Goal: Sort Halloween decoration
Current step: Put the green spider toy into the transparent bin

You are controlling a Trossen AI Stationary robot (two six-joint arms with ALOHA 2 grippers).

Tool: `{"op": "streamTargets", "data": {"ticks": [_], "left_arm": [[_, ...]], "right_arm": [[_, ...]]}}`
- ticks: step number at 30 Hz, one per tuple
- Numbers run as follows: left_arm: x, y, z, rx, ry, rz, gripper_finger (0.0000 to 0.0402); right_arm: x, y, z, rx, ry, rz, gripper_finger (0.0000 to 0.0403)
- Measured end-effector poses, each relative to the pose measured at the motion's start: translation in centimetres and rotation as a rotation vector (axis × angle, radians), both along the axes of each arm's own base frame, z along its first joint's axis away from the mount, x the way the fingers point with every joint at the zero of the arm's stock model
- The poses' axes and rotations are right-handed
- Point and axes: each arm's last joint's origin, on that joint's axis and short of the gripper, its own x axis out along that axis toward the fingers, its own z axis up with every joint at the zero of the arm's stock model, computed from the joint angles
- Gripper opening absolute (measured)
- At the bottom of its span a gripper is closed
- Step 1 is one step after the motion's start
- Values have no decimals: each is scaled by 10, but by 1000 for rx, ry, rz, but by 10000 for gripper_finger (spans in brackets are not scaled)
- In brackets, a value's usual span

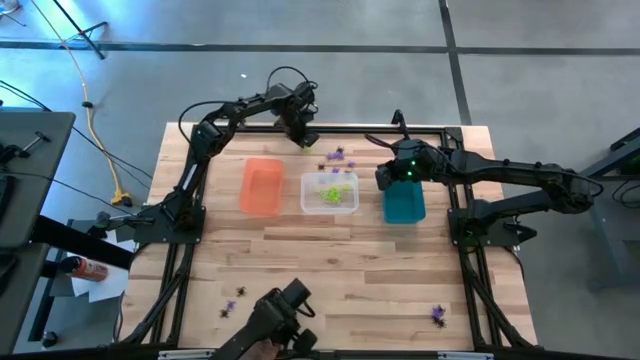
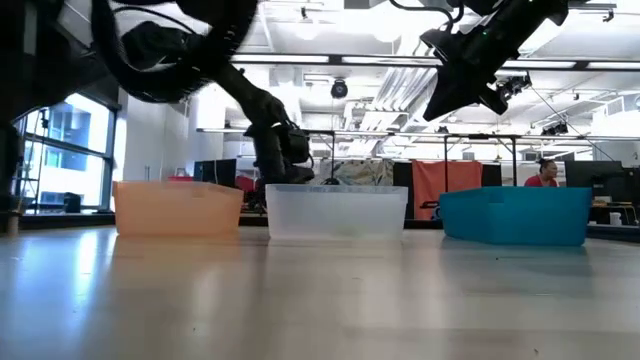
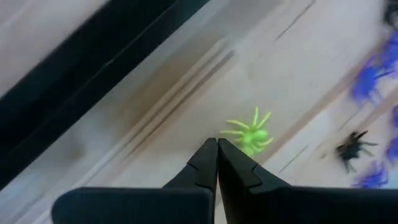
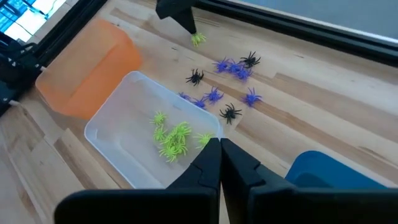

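My left gripper point(image 3: 217, 142) is at the table's far edge, beyond the orange bin point(image 1: 262, 185), shut with a lime green spider point(image 3: 250, 134) at its fingertips. From the right wrist view, this spider point(image 4: 198, 39) sits right under the left gripper's tips. Purple and black spiders point(image 4: 233, 68) lie scattered on the wood beyond the clear bin point(image 4: 99, 134). Several green spiders point(image 4: 174, 138) lie inside that bin. My right gripper point(image 4: 219, 146) hangs shut and empty, raised between the clear bin and the teal bin point(image 1: 404, 205). My left gripper pinches the lime green spider by its near side point(image 3: 244, 147), only at the very ends of the two shut fingers. The fingers slant down from above. I cannot tell whether the spider is lifted clear of the wood.
A black frame rail point(image 1: 400, 130) runs along the far edge, close behind my left gripper. More spiders lie near the front edge point(image 1: 235, 298) and at the front right point(image 1: 438, 315). A dark mount point(image 1: 285, 315) stands at the front edge. Bare wood lies in front of the bins.
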Motion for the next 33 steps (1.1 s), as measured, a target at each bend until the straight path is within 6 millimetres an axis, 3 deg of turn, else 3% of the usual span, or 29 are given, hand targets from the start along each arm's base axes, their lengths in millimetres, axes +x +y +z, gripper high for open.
{"op": "streamTargets", "data": {"ticks": [10, 19, 24, 33], "left_arm": [[2, -14, 21, 25, 42, -17, 0], [4, -13, 69, 216, -66, 16, 0], [1, -7, 64, 230, -81, 29, 0], [2, -20, 25, 152, -109, -9, 0]], "right_arm": [[0, 0, 0, -50, 31, 52, 0], [0, -1, 0, -98, 57, 73, 0], [0, -1, 0, -101, 58, 70, 0], [0, -1, 0, -105, 59, 58, 0]]}}
